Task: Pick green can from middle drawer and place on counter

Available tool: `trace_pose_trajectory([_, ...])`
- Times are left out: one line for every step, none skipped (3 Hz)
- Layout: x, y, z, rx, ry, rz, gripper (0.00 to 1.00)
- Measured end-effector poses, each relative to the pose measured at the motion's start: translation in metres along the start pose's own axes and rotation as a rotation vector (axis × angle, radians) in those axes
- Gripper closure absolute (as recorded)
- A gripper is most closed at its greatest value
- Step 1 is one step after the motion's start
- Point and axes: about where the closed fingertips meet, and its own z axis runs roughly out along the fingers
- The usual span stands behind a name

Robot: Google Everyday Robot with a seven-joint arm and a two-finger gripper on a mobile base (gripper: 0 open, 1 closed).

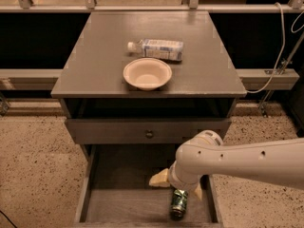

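As spread jaws hover over it, the green can [178, 204] shows dark, mottled sides.

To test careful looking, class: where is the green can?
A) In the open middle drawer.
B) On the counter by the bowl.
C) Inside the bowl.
A: the green can lies on the floor of the middle drawer, with the gripper open at the can's inner end.

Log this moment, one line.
small dark-green metal can: in shallow wooden middle drawer, ungrasped | gripper: open, just above it | grey-brown wooden counter: can not placed
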Motion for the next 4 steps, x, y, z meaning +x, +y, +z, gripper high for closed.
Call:
trace_pose_trajectory([0.001,0.000,0.003,0.004,-0.005,0.002,0.00])
trace_pose_trajectory([0.013,0.001,0.030,0.032,-0.046,0.011,0.00])
trace_pose_trajectory([0.024,0.014,0.058,0.065,-0.078,0.058,0.00])
trace_pose_trajectory([0.030,0.028,0.084,0.061,-0.087,0.090,0.00])
